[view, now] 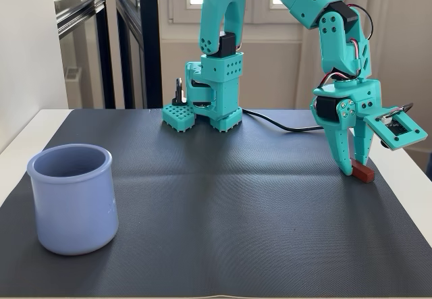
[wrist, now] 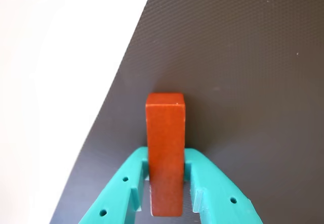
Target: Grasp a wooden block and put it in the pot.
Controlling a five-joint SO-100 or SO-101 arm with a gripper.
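The wooden block is a reddish-brown bar standing between my teal jaws in the wrist view. My gripper is closed against its two long sides. In the fixed view my gripper points down at the far right of the dark mat, with the block at its tips, low on the mat surface. The pale lavender-blue pot stands upright and looks empty at the front left of the mat, far from the gripper.
A dark textured mat covers the white table. The mat's right edge lies close to the block. The arm's base is clamped at the back centre, with a black cable trailing to the right.
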